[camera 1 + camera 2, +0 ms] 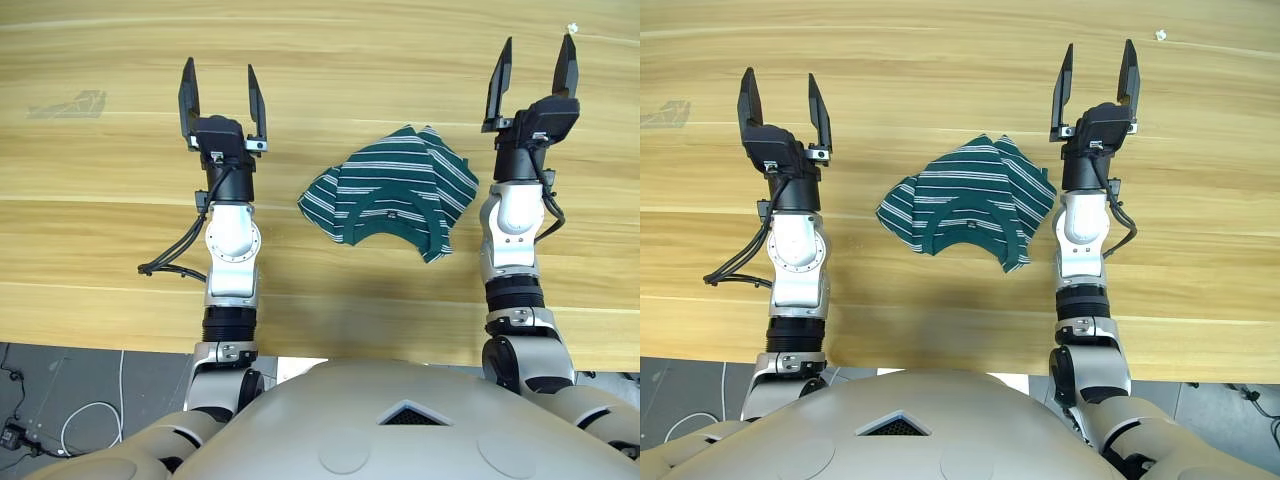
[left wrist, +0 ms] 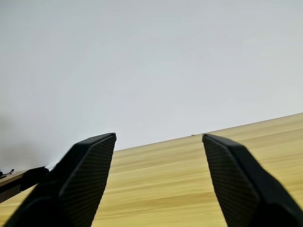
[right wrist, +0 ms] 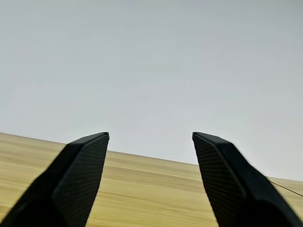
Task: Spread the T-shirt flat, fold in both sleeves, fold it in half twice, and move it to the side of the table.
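A dark green T-shirt (image 1: 392, 192) with thin white stripes lies crumpled in a small heap on the wooden table (image 1: 320, 60), its neck opening toward the near edge. My left gripper (image 1: 222, 88) is open, held to the left of the shirt and apart from it, fingers pointing toward the far side. To the right of the shirt my right gripper (image 1: 533, 68) is open too, with nothing between its fingers. In the wrist views each gripper's dark fingertips (image 2: 87, 177) (image 3: 222, 172) stand spread over bare wood.
A small white scrap (image 1: 573, 28) lies at the far right of the table. A faint grey mark (image 1: 75, 104) shows on the wood at the far left. Bare wood stretches on all sides of the shirt. The table's near edge (image 1: 100, 340) runs just in front of my body.
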You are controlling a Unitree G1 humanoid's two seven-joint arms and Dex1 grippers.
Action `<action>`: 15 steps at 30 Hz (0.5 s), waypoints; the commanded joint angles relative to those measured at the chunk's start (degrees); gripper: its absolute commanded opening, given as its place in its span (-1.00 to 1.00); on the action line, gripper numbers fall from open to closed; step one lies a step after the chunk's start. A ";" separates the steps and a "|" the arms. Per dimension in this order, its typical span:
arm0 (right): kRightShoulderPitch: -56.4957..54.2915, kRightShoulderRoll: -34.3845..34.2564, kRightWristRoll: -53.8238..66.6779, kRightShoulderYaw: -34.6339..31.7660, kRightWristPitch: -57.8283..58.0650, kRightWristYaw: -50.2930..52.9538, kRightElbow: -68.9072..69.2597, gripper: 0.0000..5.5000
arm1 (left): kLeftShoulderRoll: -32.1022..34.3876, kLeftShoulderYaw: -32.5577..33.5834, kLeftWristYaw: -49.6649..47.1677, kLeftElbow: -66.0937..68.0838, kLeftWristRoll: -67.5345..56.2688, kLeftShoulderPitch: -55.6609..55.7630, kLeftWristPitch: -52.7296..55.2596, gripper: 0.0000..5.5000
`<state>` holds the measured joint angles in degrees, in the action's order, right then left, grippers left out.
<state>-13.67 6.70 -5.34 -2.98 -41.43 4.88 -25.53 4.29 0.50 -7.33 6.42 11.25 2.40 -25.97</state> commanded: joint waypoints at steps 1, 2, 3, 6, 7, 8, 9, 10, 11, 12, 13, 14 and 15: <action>0.55 0.02 -0.29 -0.15 -0.45 0.04 0.83 0.19 | 0.36 -0.29 0.24 -0.09 0.49 -0.07 0.80 0.23; 0.55 0.02 -0.32 -0.15 -0.46 0.05 0.83 0.19 | 0.39 -0.33 0.24 -0.08 0.53 -0.07 0.79 0.23; 0.55 0.01 -0.32 -0.13 -0.47 0.04 0.82 0.19 | 0.41 -0.37 0.21 -0.07 0.60 -0.06 0.77 0.23; 0.51 0.00 -0.38 -0.06 -0.50 0.02 0.72 0.19 | 0.46 -0.51 0.07 -0.04 0.74 -0.05 0.75 0.23; 0.35 -0.03 -0.40 -0.02 -0.48 0.00 0.55 0.19 | 0.49 -0.51 0.00 0.04 0.79 0.00 0.76 0.23; 0.22 -0.05 -0.42 0.01 -0.47 0.00 0.42 0.19 | 0.53 -0.53 -0.05 0.13 0.88 0.04 0.72 0.23; 0.14 -0.07 -0.43 0.03 -0.46 0.00 0.33 0.19 | 0.55 -0.60 -0.11 0.18 1.07 0.04 0.65 0.23; -0.06 -0.09 -0.44 0.05 -0.47 -0.03 0.08 0.19 | 0.57 -0.63 -0.20 0.29 1.25 0.11 0.58 0.23; -0.18 -0.10 -0.45 0.06 -0.49 -0.05 -0.07 0.19 | 0.56 -0.66 -0.27 0.36 1.39 0.15 0.53 0.23; -0.26 -0.11 -0.46 0.06 -0.49 -0.05 -0.18 0.19 | 0.57 -0.68 -0.32 0.40 1.50 0.17 0.48 0.23; -0.30 -0.12 -0.47 0.07 -0.49 -0.04 -0.24 0.19 | 0.57 -0.69 -0.35 0.42 1.58 0.18 0.45 0.23; -0.40 -0.13 -0.50 0.06 -0.48 0.00 -0.38 0.19 | 0.55 -0.70 -0.37 0.56 1.66 0.31 0.43 0.23; -0.49 -0.14 -0.51 0.06 -0.48 0.02 -0.49 0.19 | 0.53 -0.71 -0.38 0.67 1.75 0.39 0.41 0.23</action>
<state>-13.64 6.69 -5.66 -2.91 -41.76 4.89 -25.64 4.43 0.04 -7.47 6.50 12.28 2.41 -25.98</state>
